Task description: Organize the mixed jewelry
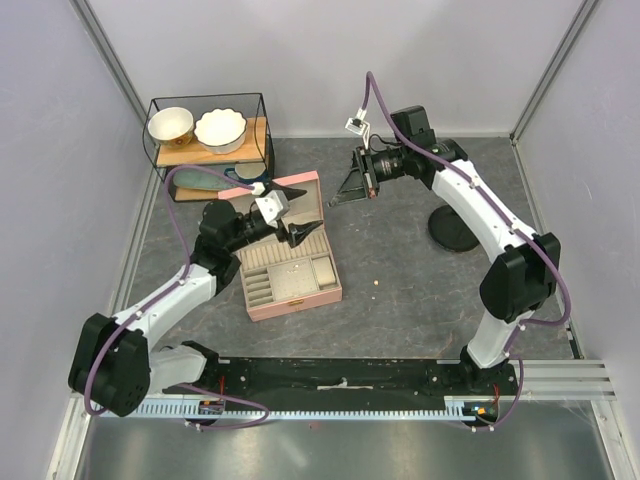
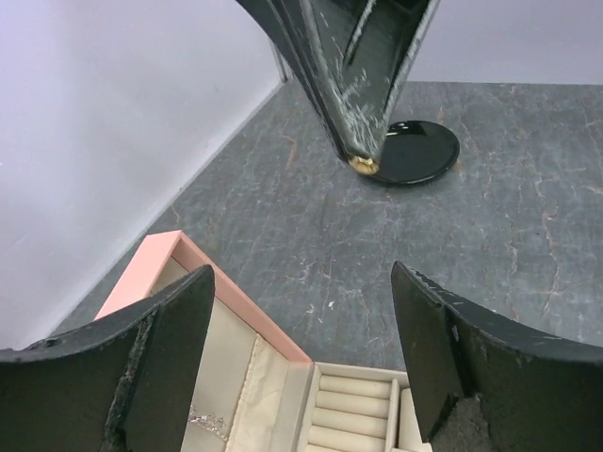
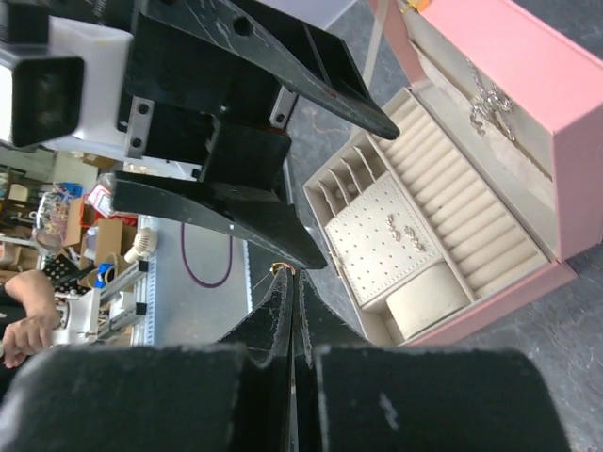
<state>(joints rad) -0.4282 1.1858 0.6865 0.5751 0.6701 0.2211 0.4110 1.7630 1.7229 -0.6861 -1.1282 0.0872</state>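
gold piece [image 2: 363, 166] pinched in right gripper [image 3: 292, 281]

Top view: left gripper [image 1: 300, 212] covers the rear of the pink box [image 1: 300, 290], right arm [image 1: 480, 215] hides part of the black disc stand [image 1: 450, 238], and the pale speck [image 1: 375, 288] right of the box is too small to identify. Left wrist view: box is cut off at the bottom edge, and the silvery chain [image 2: 209, 421] disappears behind a finger [image 2: 170, 358]. The gold piece [image 3: 281, 269] pinched at the right gripper [image 3: 288, 275] tips is too small to tell what it is.
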